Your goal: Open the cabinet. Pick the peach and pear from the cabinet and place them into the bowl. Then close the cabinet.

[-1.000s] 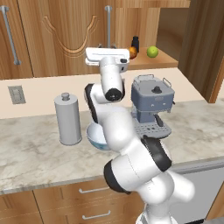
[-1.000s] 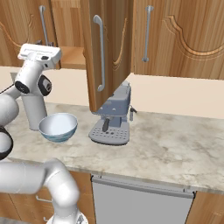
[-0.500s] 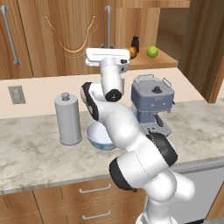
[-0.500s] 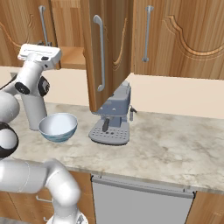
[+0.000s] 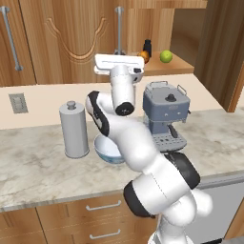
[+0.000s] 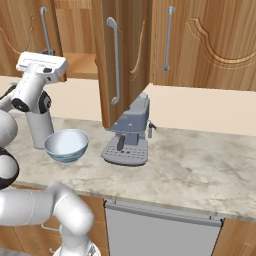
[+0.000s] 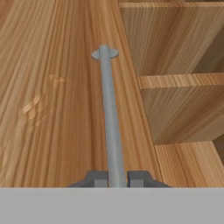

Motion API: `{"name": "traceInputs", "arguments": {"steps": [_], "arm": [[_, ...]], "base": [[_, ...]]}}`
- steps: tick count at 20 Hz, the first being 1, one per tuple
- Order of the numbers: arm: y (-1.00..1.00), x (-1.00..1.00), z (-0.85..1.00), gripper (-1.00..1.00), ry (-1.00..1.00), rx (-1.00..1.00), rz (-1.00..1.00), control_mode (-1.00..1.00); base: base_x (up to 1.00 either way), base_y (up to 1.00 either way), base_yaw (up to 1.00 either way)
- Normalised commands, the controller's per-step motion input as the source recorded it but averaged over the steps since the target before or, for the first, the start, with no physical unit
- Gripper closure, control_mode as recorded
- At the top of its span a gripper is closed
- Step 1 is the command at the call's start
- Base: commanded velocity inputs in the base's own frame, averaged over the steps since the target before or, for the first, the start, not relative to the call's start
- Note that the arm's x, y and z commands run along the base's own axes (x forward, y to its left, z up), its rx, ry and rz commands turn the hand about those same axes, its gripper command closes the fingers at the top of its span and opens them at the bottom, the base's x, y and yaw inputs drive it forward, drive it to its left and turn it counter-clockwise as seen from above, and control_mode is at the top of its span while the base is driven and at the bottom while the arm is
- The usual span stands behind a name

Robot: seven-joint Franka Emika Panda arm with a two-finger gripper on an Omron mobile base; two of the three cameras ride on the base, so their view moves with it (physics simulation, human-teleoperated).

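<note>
The cabinet has its left door [image 5: 71, 43] slightly ajar and its right door [image 6: 125, 55] swung open. My gripper [image 7: 117, 180] is shut on the lower end of the left door's silver bar handle [image 7: 109, 113], one dark fingertip on each side of it. In the base views the white hand [image 5: 118, 66] presses up against that handle [image 5: 119, 24]. On the open shelf lie the peach [image 5: 143, 56], partly behind the hand, and the green pear [image 5: 165, 56]. The pale blue bowl [image 5: 107, 148] sits on the counter below the arm [image 6: 66, 145].
A small dark bottle [image 5: 147, 46] stands on the shelf behind the peach. A grey lidded canister [image 5: 74, 129] is left of the bowl and a coffee machine [image 5: 164, 116] right of it. The open door hangs over the machine [image 6: 127, 137].
The hand has stayed at the left door's handle and the arm has barely shifted. The left door has come open a little; the right door and the fruit are where they were.
</note>
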Motion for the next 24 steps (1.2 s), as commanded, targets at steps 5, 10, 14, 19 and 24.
{"name": "traceInputs", "arguments": {"steps": [5, 10, 14, 19, 24], "arm": [[0.35, -0.79, 0.28, 1.0, 0.11, 0.05, -0.07, -1.0], [0.6, -0.68, 0.2, 1.0, 0.21, 0.05, -0.08, -1.0], [0.92, -0.68, 0.02, 1.0, 0.25, 0.02, -0.07, -1.0], [0.98, -0.18, -0.04, 1.0, 0.2, 0.0, -0.03, -1.0], [0.37, -0.41, 0.32, 1.0, 0.1, 0.05, -0.07, -1.0]], "base": [[0.0, 0.0, 0.0], [0.0, 0.0, 0.0], [0.0, 0.0, 0.0], [0.0, 0.0, 0.0], [0.0, 0.0, 0.0]]}}
